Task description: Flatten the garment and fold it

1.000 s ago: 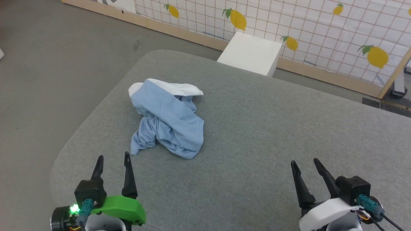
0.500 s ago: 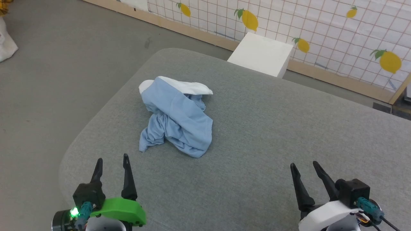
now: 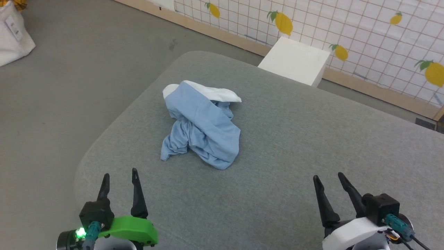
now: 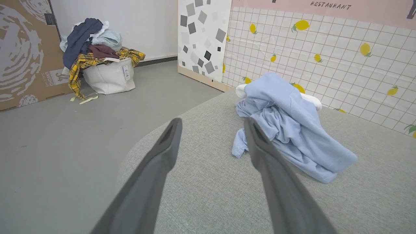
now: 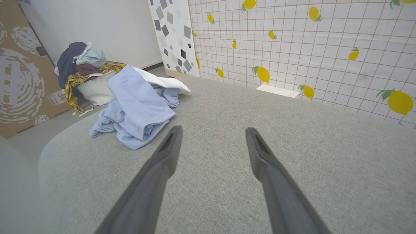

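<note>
Lying in a crumpled heap on the grey, cloth-covered desk point(image 3: 295, 146), the garment point(image 3: 203, 132) sits on the robot's left side of the surface, not far from the desk's rounded corner; its light blue cloth is bunched and folded over itself, a white part shows along the far top of the heap, and a loose blue end trails out on the near left side; no print can be made out on it. In the head view the left gripper point(image 3: 120, 173) hovers over the near left part of the desk, its two dark fingers spread apart with nothing between them, short of the garment and not touching it; the left wrist view shows the heap just past the tip of one finger. The right gripper point(image 3: 328, 175) hangs over the near right part of the desk, fingers likewise spread and empty, well apart from the garment. Beyond the desk's far edge stands a white box point(image 3: 295, 60) against a gridded wall printed with lemons point(image 3: 381, 31); on the grey floor point(image 3: 69, 86) to the left is a white bag point(image 4: 110, 76) heaped with clothes, beside a brown cardboard panel point(image 4: 22, 55).
</note>
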